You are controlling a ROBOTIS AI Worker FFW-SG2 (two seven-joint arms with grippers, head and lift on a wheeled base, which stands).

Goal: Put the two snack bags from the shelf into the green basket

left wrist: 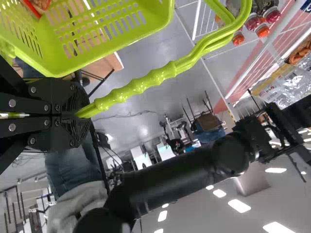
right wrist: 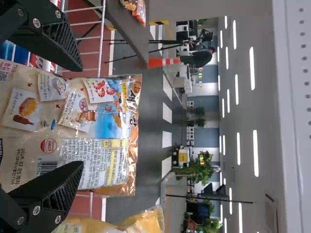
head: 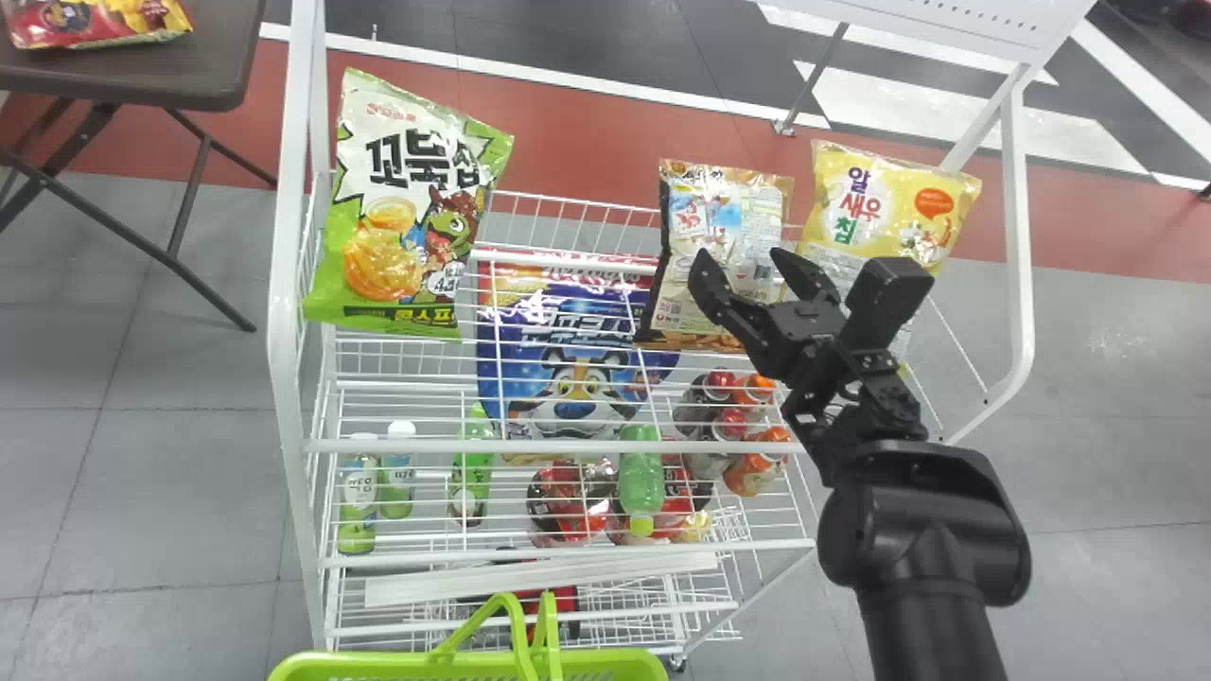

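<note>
Apparently about to grasp, the right gripper (head: 739, 254) gaped before the tan snack bag (head: 698, 222), needing to close; the left gripper (left wrist: 77, 115) clasped the basket handle (left wrist: 141, 86).

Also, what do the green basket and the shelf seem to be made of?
The green basket looks like moulded plastic, semi-glossy, from its slotted walls and shiny ridged handle. The shelf looks like metal wire and tube, probably painted or coated, given its thin, smooth white rods.
</note>
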